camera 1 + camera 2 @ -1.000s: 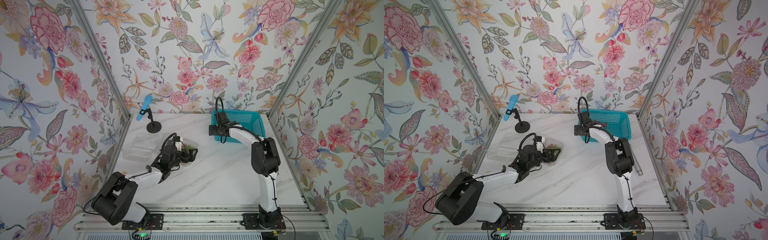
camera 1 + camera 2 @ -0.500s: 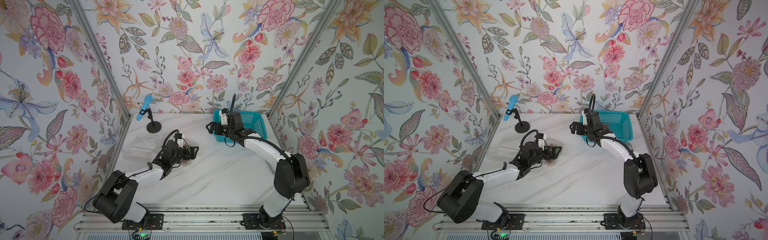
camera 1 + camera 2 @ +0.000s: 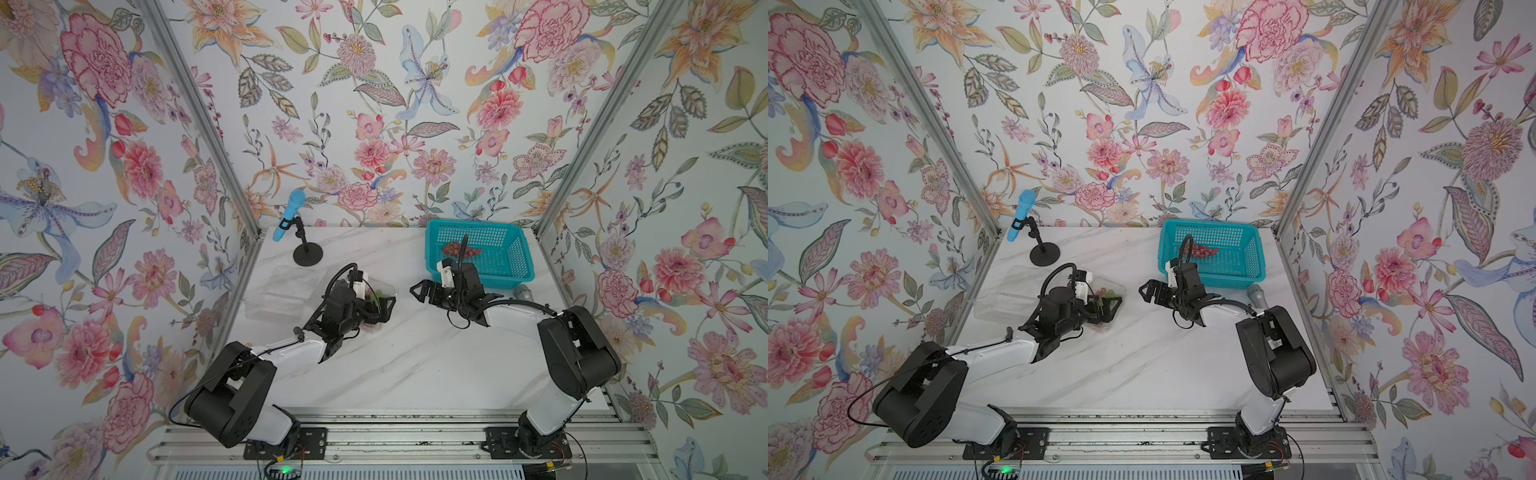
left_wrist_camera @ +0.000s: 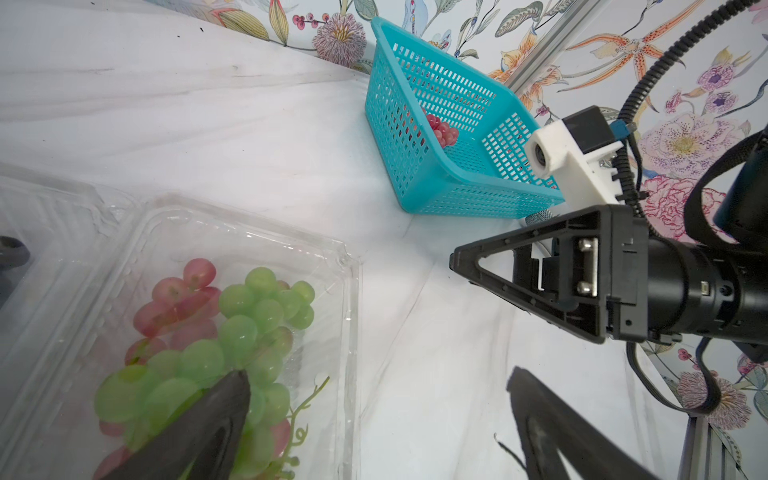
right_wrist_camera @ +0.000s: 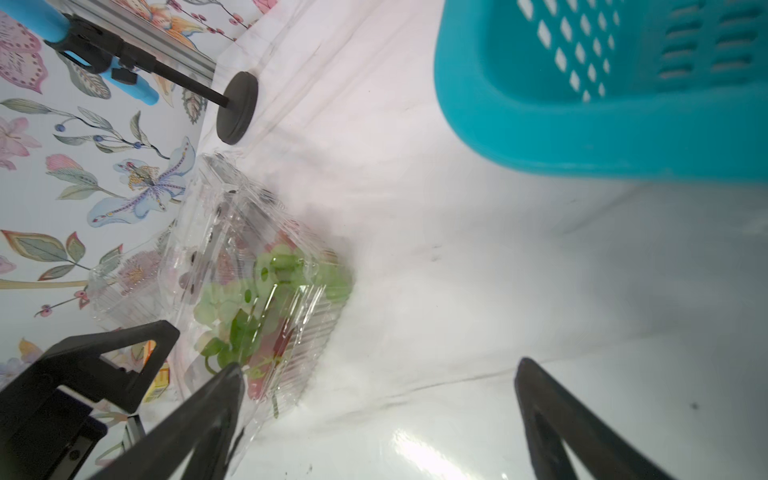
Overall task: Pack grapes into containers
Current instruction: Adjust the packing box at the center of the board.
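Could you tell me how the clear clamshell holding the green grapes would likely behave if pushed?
The clear clamshell looks thin-walled, so it would probably flex. On the smooth marble tabletop it should slide rather than tip. Its green grapes may shift inside.

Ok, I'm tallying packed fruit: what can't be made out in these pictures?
- Top views: the left arm hides most of the open container and its grapes.
- Top views: the clear containers beside it are too faint to count.
- Top views: a cable crosses the basket's red bunch; too small to count.
- Left wrist: a finger covers the lower grapes.
- Right wrist: the packed grapes are blurred.
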You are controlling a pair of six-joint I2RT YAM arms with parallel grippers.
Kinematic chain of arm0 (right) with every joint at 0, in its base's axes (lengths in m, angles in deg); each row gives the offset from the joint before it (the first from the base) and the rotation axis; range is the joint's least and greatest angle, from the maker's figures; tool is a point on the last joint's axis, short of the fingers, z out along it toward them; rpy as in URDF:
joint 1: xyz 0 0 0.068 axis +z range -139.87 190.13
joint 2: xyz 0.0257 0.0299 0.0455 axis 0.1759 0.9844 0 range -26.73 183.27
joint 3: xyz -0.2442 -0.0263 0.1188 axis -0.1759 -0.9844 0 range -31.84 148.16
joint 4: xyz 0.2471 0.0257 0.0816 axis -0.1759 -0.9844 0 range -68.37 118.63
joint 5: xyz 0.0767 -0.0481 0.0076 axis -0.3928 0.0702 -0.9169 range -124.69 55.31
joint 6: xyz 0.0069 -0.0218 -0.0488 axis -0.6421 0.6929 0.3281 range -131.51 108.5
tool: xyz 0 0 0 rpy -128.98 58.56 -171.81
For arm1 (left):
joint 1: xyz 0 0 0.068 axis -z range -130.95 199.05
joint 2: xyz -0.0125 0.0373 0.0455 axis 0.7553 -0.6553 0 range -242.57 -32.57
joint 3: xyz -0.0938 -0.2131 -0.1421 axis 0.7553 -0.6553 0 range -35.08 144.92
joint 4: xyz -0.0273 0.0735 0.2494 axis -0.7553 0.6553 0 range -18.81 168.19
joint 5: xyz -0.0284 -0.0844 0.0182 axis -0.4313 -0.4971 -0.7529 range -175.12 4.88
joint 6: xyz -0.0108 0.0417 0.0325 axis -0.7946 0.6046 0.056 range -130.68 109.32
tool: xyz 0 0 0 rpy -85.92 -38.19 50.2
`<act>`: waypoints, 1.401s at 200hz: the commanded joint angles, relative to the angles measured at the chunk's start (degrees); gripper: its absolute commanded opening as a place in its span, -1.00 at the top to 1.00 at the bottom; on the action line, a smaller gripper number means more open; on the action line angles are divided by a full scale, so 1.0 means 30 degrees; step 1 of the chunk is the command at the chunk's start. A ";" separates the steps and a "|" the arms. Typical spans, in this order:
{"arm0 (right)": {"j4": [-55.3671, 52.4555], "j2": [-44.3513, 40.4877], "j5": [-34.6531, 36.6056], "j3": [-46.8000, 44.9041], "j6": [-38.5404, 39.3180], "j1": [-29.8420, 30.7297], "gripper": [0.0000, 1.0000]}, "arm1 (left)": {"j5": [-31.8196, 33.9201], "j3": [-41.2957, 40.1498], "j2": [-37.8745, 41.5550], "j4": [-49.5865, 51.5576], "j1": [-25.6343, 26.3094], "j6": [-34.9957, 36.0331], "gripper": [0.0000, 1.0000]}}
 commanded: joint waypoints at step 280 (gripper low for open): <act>1.0246 0.4680 -0.1323 0.0118 -0.7311 0.2124 -0.48 | -0.2025 -0.1624 0.0746 0.0375 -0.2690 0.0314 -0.99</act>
